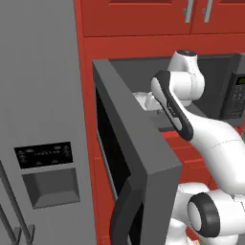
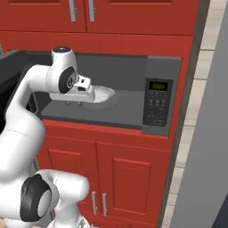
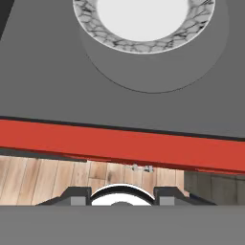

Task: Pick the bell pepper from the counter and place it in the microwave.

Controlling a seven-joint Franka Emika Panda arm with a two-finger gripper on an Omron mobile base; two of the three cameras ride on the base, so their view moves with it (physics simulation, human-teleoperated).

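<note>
Hovering at microwave mouth, door swung wide on left. My gripper low in hand view, fingertips barely visible; gap between them unclear, cannot tell grip or load. Bell pepper location cannot tell. Beyond: white plate on microwave floor. Likely placing step; next move calls for reaching over plate.
</note>
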